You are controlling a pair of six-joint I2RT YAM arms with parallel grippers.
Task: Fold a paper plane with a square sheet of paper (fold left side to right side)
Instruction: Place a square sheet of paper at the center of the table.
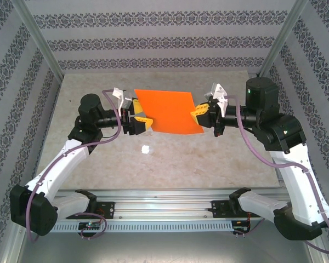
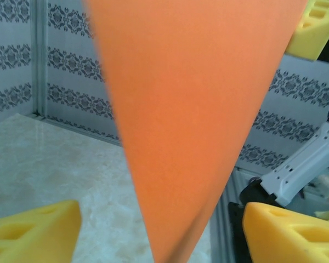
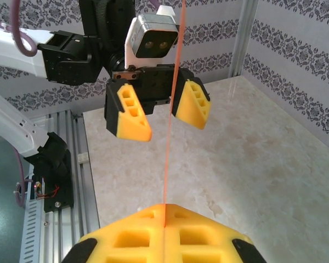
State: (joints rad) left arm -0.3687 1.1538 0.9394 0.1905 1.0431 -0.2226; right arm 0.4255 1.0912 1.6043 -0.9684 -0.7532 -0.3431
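Right wrist — fingers (image 3: 126, 241) tight on paper (image 3: 168, 164)

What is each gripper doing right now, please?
Left gripper: open, fingers apart on either side of the orange sheet.
Right gripper: closed, holding the orange sheet by its edge.

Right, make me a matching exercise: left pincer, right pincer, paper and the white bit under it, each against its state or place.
1. left pincer
2. right pincer
3. paper
4. white bit

A. lying on the table
B. shut on the paper's edge
C. held up off the table
D. open, straddling the paper

Pairs: 1-D, 2-B, 3-C, 4-A
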